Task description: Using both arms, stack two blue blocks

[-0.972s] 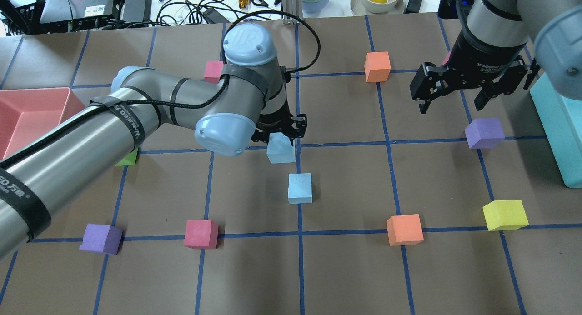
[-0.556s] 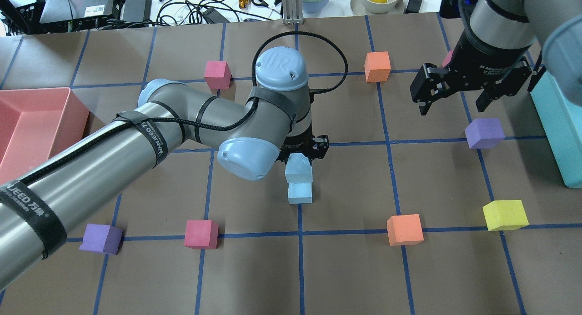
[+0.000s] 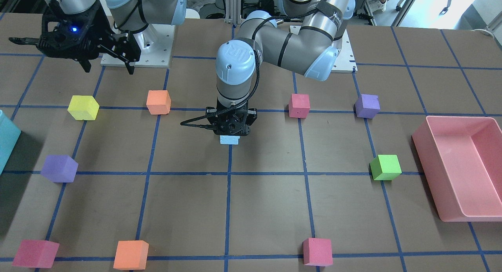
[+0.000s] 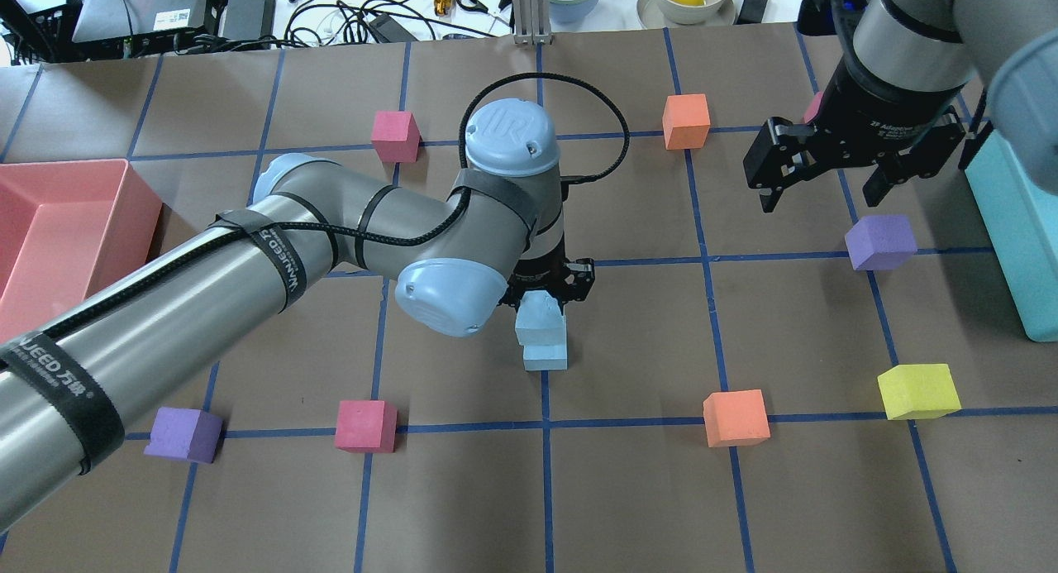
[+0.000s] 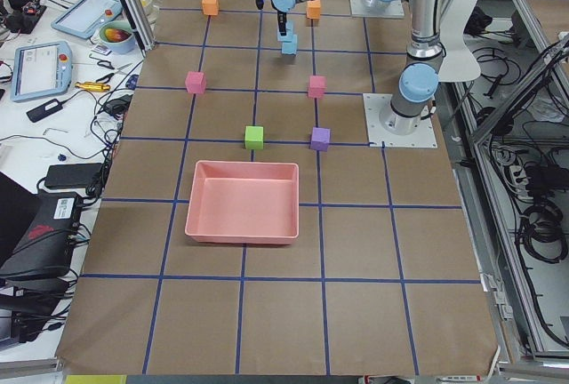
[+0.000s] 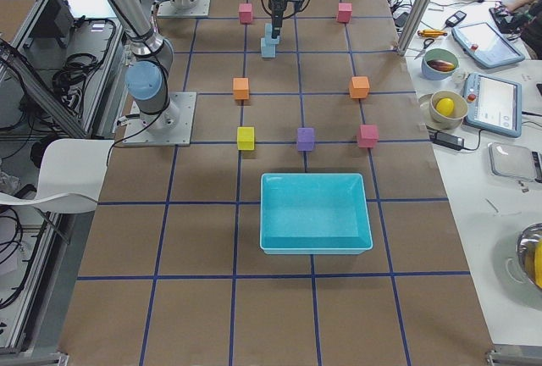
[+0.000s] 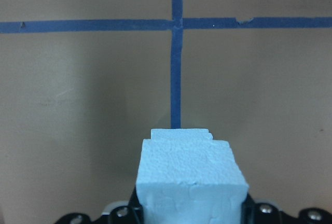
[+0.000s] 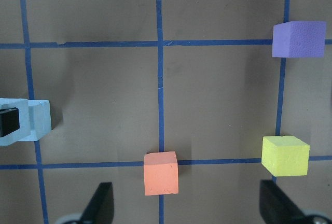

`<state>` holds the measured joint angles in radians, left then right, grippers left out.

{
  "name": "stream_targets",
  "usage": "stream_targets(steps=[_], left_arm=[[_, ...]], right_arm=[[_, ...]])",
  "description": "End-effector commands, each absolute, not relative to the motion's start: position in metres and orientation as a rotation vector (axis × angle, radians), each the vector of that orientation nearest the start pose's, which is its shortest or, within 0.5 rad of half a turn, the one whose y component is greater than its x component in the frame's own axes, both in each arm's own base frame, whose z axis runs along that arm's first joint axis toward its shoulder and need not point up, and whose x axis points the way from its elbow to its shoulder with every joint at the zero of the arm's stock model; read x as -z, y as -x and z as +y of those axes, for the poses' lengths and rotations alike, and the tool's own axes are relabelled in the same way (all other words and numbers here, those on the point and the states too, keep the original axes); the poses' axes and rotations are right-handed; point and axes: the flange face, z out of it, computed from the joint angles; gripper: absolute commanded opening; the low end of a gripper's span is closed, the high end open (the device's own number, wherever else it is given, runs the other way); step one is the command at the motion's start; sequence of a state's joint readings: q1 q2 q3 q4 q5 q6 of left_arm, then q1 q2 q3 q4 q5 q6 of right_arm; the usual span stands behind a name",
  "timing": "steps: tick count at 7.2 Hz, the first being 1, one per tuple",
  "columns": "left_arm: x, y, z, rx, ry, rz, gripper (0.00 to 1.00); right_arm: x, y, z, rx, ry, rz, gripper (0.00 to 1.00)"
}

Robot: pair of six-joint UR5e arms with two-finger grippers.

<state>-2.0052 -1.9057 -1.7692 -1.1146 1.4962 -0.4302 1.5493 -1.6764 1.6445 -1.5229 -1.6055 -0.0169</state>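
My left gripper (image 4: 543, 298) is shut on a pale blue block (image 4: 537, 318) and holds it directly over the second blue block (image 4: 546, 357), which sits on the table's centre grid line. The two overlap closely; I cannot tell whether they touch. In the left wrist view the held block (image 7: 192, 182) fills the bottom, and only a sliver of the lower block (image 7: 180, 134) shows past it. The front view shows one blue block (image 3: 230, 139) under the left gripper (image 3: 231, 126). My right gripper (image 4: 818, 184) is open and empty, hovering at the right above the open table.
A pink bin (image 4: 50, 226) stands at the left edge and a teal bin (image 4: 1017, 226) at the right. Scattered cubes: orange (image 4: 736, 417), yellow (image 4: 917, 391), pink (image 4: 365, 425), purple (image 4: 183, 434), far pink (image 4: 394, 136), far orange (image 4: 686, 121), green (image 3: 386, 167).
My left arm carried the held blue block right and nearer, over the second blue block, then lowered it a little. The right gripper barely moved.
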Motion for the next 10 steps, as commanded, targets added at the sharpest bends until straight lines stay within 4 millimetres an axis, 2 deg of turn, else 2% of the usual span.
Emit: stream_targets(steps=[1,4,5,10], left_arm=[[-0.2480,0.3666,-0.4513,-0.193,-0.001,3.165,0.50],[-0.2488,0.3673,-0.4517,-0.193,0.052,3.168,0.50],[-0.2564,0.3681,-0.4534,-0.170,0.051,3.177,0.50],[-0.2496,0.3702,-0.4501,-0.188,0.042,3.168,0.52]], right_arm=[[-0.4960,-0.1181,-0.4488,-0.028,-0.012,3.184,1.00],[-0.4950,-0.1185,-0.4484,-0.035,-0.012,3.179,1.00],[-0.4942,-0.1195,-0.4481,-0.038,-0.007,3.176,1.00],[-0.4935,-0.1203,-0.4484,-0.040,-0.002,3.175,1.00]])
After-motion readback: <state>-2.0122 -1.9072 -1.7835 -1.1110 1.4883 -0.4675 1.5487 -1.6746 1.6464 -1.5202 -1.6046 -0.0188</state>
